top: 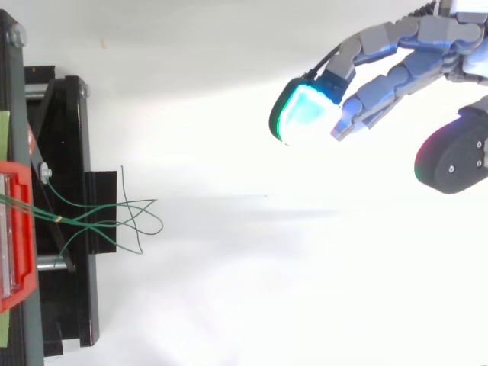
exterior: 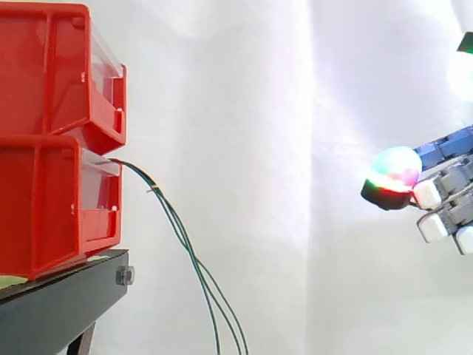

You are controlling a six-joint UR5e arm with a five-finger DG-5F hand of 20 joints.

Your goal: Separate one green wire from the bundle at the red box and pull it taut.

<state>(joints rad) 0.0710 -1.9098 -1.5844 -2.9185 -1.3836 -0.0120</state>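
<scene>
1. 2 red bins are stacked at the left of the side view. The upper red bin (exterior: 59, 74) sits on the lower red bin (exterior: 52, 207), and both rest on 1 black stand (exterior: 59, 307). A white curtain (exterior: 244, 111) hangs behind.
2. 1 bolt head (exterior: 124, 276) shows on the stand's front corner.
3. 1 bundle of green wires (exterior: 181, 237) comes out of the front of the lower red bin at its top edge. It droops down and to the right, hanging slack past the stand.
4. In the side view 3 strands can be counted near the bottom edge, running close together. In the top view the strands (top: 114, 217) fan out from the bin over the stand, cross each other and loop. The exact count there cannot be told.
5. 1 hand (exterior: 443, 200) is at the right edge of the side view, about level with the lower red bin and well apart from the wires.
6. In the top view the hand (top: 412, 65) is at the upper right. Its fingers are stretched out and spread toward the bins, with nothing between them and nothing held.
7. Pads: 1 fingertip (top: 305, 114) glows cyan-green in the top view. In the side view the leading pad (exterior: 395, 174) shows green, magenta and red.
8. No wire is touched by the hand, and none is drawn apart from the bundle.
</scene>
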